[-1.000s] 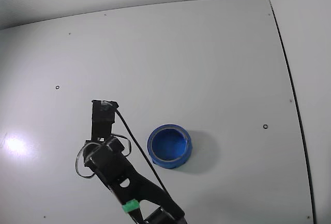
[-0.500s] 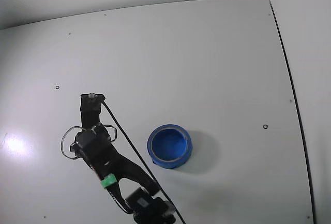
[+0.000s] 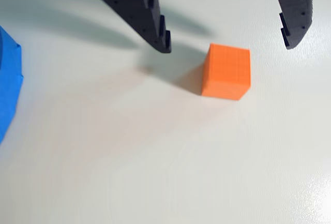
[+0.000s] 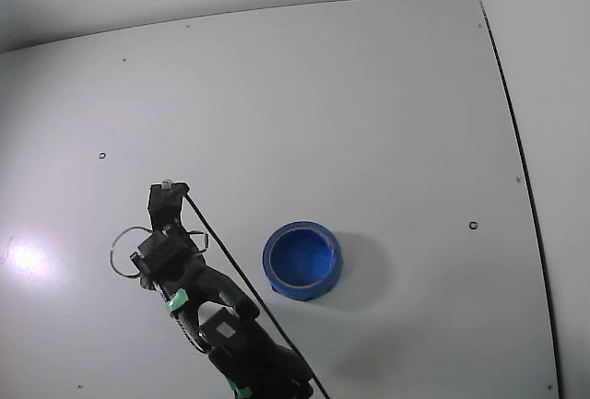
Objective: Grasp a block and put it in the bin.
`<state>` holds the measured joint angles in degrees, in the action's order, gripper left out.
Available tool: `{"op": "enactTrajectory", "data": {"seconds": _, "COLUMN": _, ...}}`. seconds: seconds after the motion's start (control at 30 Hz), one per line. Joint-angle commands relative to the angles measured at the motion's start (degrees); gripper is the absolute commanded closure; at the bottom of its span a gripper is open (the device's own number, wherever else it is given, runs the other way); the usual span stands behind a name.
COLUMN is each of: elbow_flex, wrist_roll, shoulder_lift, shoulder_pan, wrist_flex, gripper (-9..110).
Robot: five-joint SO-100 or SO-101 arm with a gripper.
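In the fixed view, the black arm [image 4: 207, 311] reaches up from the bottom edge over the white surface [image 4: 323, 95]. Its upper end sits at the lower left, and the gripper's fingers cannot be made out there. The round blue bin [image 4: 303, 260] stands just to the arm's right, apart from it. A thin black cable [image 4: 241, 281] runs along the arm.

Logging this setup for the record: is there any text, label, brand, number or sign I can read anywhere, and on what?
None: no readable text in either view.
The block has plain faces.
The bin shows no print.
The gripper and the table carry no lettering; the table has only small dark marks.
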<state>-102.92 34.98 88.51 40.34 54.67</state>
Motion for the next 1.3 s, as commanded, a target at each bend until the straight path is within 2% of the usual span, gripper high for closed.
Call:
{"op": "enactTrajectory", "data": {"seconds": 0.0, "elbow_flex": 4.6, "wrist_roll": 0.5, "shoulder_lift": -0.3, "shoulder_pan": -0.1, "wrist_flex": -4.3, "gripper": 69}}
{"op": "enactTrajectory", "data": {"seconds": 0.43, "elbow_flex": 4.0, "wrist_roll": 0.7, "shoulder_lift": -1.0, "shoulder_pan": -0.2, "wrist_flex": -6.7, "gripper": 70}}
{"op": "enactTrajectory", "data": {"seconds": 0.53, "elbow_flex": 4.0, "wrist_roll": 0.7, "shoulder_lift": -1.0, "shoulder_pan": -0.2, "wrist_flex": -6.7, "gripper": 79}}
{"op": "enactTrajectory", "data": {"seconds": 0.67, "elbow_flex": 4.0, "wrist_roll": 0.4, "shoulder_lift": -0.3, "shoulder_pan": -0.3, "wrist_flex": -6.7, "gripper": 103}}
{"op": "enactTrajectory", "data": {"seconds": 0.73, "elbow_flex": 4.0, "wrist_roll": -0.1, "shoulder_lift": 0.0, "shoulder_pan": -0.6, "wrist_flex": -6.3, "gripper": 101}}
{"op": "enactTrajectory", "data": {"seconds": 0.8, "elbow_flex": 4.0, "wrist_roll": -0.4, "shoulder_lift": 0.2, "shoulder_pan": -2.8, "wrist_flex": -6.1, "gripper": 98}}
{"op": "enactTrajectory", "data": {"seconds": 0.97, "elbow_flex": 3.2, "wrist_roll": -0.4, "shoulder_lift": 6.9, "shoulder_pan": -12.0, "wrist_flex": -6.0, "gripper": 102}}
{"op": "enactTrajectory", "data": {"seconds": 1.27, "elbow_flex": -8.1, "wrist_roll": 0.5, "shoulder_lift": 31.1, "shoulder_pan": -32.2, "wrist_flex": -6.0, "gripper": 101}}
